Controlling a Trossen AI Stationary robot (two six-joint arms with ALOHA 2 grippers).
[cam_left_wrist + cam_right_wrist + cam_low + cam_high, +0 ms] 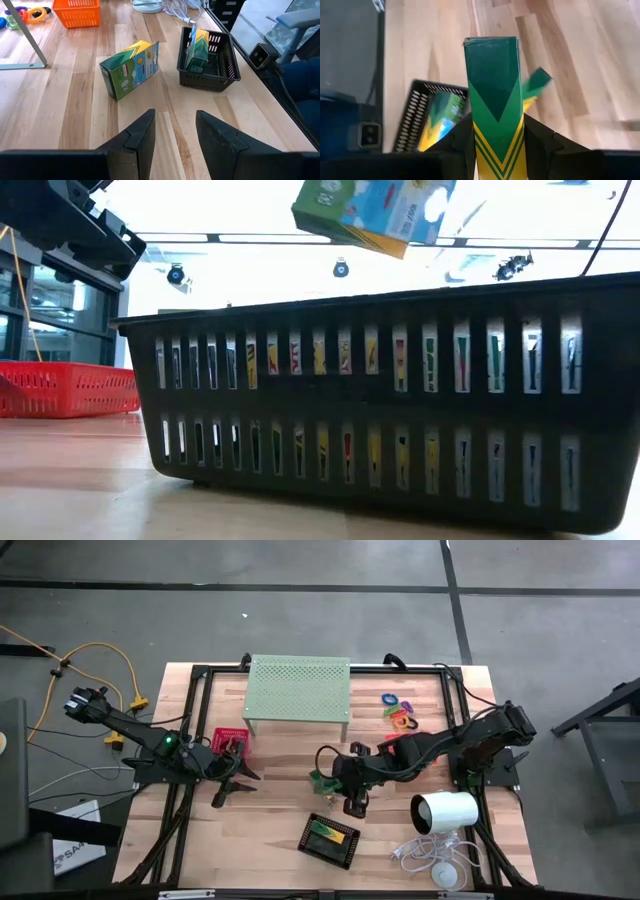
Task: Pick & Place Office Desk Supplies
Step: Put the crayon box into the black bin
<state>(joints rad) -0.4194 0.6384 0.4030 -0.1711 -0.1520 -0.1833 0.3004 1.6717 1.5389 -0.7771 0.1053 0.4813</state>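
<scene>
so going left to right: the left gripper (228,783) is parked well above the counter (270,840) just in front of the red mesh tray (228,738), jaws partly open with nothing between them. looks like it's just waiting.

behind that, the pale green perforated stand (298,690) sits at the back, not part of the job.

middle of the counter is where the action is. the right gripper (496,145) has its jaws clamped on a green and yellow box (494,95), holding it upright off the counter, a bit back from the black mesh tray (331,841). a second box of the same kind (131,67) shows tilted in the left wrist view; can't tell if it's resting on the counter or hanging. the black tray already has one box (196,47) standing in it.

further right, the coloured rings and bands (400,712) are piled near the back, with the orange tray (76,11) close by them, and the white cylinder (446,811) lies on its side near the front.

my read: this is the carry step, box gripped and headed for the black tray. next move needs the box brought over the tray's free space beside the one already inside, lowered below the rim, then released. main worry is snagging the rim or knocking the standing box.
</scene>
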